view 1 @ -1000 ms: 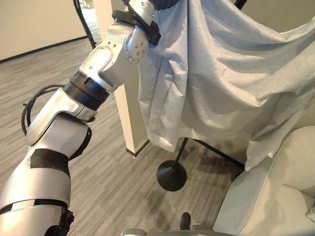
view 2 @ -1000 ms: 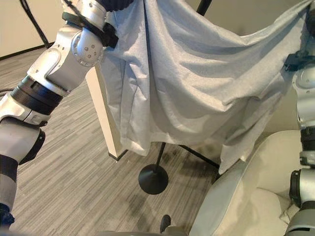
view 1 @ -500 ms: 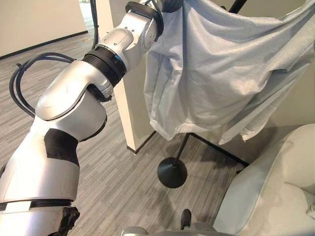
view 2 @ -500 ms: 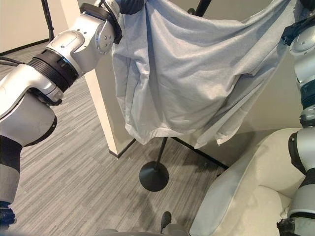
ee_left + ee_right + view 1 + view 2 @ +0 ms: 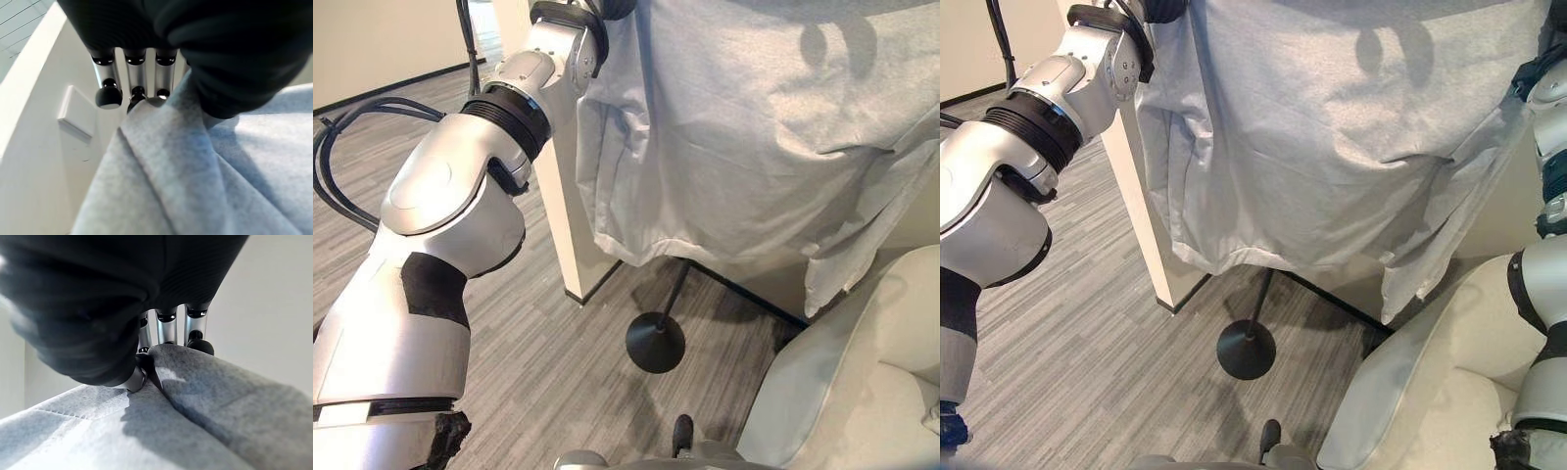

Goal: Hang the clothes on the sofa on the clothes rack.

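A light grey T-shirt [image 5: 754,137] hangs spread wide between my two raised hands, its hem uneven above the floor, lower at the right. In the left wrist view my left hand [image 5: 138,73] pinches one upper edge of the shirt [image 5: 195,171] between thumb and fingers. My right hand [image 5: 168,328] pinches the other edge of the cloth [image 5: 205,401] the same way. Behind the shirt stands the black clothes rack: its pole [image 5: 674,294] and round base [image 5: 655,344] show below the hem, and its top is hidden. Two dark rounded shadows fall on the cloth near the top.
A cream sofa [image 5: 862,392] fills the lower right, close under the shirt's right corner. A white pillar [image 5: 563,215] stands just left of the rack. Grey plank floor [image 5: 558,372] lies open to the left and in front.
The shirt has been pulled flatter and wider, and its sagging folds are gone. It now covers the rack's upper pole. My left arm has shifted slightly left.
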You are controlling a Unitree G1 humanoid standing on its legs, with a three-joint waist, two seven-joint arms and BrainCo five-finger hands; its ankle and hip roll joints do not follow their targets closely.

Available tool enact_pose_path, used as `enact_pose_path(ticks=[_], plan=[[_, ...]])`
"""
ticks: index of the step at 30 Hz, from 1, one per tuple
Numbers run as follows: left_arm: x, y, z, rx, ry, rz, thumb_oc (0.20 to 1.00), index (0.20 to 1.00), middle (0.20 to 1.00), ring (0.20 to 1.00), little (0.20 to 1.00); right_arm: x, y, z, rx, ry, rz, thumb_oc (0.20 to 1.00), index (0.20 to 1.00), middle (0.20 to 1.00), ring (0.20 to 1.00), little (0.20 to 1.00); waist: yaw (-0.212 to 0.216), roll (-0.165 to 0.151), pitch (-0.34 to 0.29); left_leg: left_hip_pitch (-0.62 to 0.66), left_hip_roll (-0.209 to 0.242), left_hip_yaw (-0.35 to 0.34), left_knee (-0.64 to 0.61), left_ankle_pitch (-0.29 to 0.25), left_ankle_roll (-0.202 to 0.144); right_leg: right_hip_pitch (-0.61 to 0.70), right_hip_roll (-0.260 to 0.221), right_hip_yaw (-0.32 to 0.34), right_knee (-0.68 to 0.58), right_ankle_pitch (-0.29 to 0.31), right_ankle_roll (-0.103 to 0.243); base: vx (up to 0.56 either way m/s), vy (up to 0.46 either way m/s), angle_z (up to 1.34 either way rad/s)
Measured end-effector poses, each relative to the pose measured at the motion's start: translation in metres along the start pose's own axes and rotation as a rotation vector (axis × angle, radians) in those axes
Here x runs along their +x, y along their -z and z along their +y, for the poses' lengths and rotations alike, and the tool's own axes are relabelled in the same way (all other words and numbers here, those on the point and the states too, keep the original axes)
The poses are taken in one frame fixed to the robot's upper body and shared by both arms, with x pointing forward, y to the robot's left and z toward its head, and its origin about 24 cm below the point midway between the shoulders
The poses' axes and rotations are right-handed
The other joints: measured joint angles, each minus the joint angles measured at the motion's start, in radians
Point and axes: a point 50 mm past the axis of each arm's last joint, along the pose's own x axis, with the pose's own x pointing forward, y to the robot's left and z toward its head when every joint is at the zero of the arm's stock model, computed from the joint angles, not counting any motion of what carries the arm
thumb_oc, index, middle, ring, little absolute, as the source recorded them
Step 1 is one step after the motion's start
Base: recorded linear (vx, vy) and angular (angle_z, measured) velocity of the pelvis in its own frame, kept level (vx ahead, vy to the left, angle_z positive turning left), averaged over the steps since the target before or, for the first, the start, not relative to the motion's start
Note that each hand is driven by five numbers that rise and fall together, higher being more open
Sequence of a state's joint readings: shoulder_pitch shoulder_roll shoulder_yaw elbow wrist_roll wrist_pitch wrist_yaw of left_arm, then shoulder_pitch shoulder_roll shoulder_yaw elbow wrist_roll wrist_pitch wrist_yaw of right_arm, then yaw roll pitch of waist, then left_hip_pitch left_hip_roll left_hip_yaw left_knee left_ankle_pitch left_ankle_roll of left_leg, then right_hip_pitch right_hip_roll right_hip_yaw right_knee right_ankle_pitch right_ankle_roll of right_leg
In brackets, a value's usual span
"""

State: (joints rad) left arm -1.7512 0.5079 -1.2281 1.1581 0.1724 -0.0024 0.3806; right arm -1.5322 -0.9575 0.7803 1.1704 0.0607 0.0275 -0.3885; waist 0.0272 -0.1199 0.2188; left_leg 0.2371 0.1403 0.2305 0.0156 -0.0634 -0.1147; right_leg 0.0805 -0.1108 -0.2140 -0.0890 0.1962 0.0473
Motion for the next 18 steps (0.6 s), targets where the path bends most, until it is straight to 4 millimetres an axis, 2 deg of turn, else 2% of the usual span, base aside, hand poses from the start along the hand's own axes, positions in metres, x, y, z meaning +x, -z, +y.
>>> enact_pose_path(ticks=[5, 9, 11, 13, 14, 15, 18], plan=[[-0.003, 0.013, -0.006, 0.036, 0.052, 0.039, 0.2, 0.2, 0.2, 0.2, 0.2, -0.004, -0.01, 0.016, 0.024, -0.045, -0.021, 0.2, 0.2, 0.2, 0.2, 0.2, -0.002, -0.002, 0.001, -0.012, 0.001, 0.001, 0.027, -0.021, 0.001, -0.003, -0.001, 0.004, 0.002, 0.003, 0.001, 0.0, 0.01, -0.02], [-0.008, 0.02, -0.015, 0.041, 0.092, 0.055, 0.2, 0.2, 0.2, 0.2, 0.2, -0.012, -0.002, 0.032, 0.045, -0.089, -0.012, 0.2, 0.2, 0.2, 0.2, 0.2, -0.001, -0.01, 0.003, -0.032, 0.001, 0.005, 0.052, -0.031, 0.003, -0.024, -0.003, 0.008, 0.021, 0.003, 0.0, 0.0, 0.019, -0.05], [-0.016, 0.025, -0.029, 0.039, 0.139, 0.065, 0.2, 0.2, 0.2, 0.2, 0.2, -0.024, 0.006, 0.048, 0.073, -0.133, -0.016, 0.2, 0.2, 0.2, 0.2, 0.2, -0.002, -0.01, 0.003, -0.041, 0.001, 0.008, 0.061, -0.038, 0.005, -0.032, -0.005, 0.008, 0.03, 0.003, 0.0, 0.02, 0.01, -0.06], [-0.03, 0.034, -0.049, 0.0, 0.19, 0.092, 0.2, 0.2, 0.2, 0.2, 0.2, -0.042, 0.022, 0.068, 0.132, -0.185, 0.011, 0.2, 0.2, 0.2, 0.2, 0.2, -0.003, -0.011, 0.003, -0.039, 0.001, 0.016, 0.06, -0.038, 0.005, -0.037, -0.005, 0.008, 0.04, 0.003, 0.0, 0.02, 0.011, -0.08], [-0.043, 0.044, -0.065, -0.019, 0.235, 0.122, 0.2, 0.2, 0.2, 0.2, 0.2, -0.059, 0.03, 0.084, 0.111, -0.248, -0.013, 0.2, 0.2, 0.2, 0.2, 0.2, -0.005, -0.011, 0.004, -0.032, 0.001, 0.024, 0.059, -0.038, 0.005, -0.038, -0.005, 0.009, 0.041, 0.003, 0.0, 0.01, 0.017, -0.13], [-0.052, 0.05, -0.076, -0.016, 0.276, 0.134, 0.2, 0.2, 0.2, 0.2, 0.2, -0.068, 0.03, 0.094, 0.1, -0.287, -0.027, 0.2, 0.2, 0.2, 0.2, 0.2, -0.01, -0.01, 0.007, -0.031, -0.001, 0.025, 0.059, -0.038, 0.005, -0.04, -0.006, 0.01, 0.041, 0.004, -0.002, 0.0, 0.027, -0.13], [-0.064, 0.055, -0.089, -0.035, 0.323, 0.149, 0.2, 0.2, 0.2, 0.2, 0.2, -0.079, 0.029, 0.101, 0.145, -0.301, -0.049, 0.2, 0.2, 0.2, 0.2, 0.2, -0.022, -0.009, 0.018, -0.034, -0.001, 0.027, 0.059, -0.038, 0.005, -0.043, -0.006, 0.01, 0.041, 0.006, -0.005, 0.0, 0.01, -0.02]])
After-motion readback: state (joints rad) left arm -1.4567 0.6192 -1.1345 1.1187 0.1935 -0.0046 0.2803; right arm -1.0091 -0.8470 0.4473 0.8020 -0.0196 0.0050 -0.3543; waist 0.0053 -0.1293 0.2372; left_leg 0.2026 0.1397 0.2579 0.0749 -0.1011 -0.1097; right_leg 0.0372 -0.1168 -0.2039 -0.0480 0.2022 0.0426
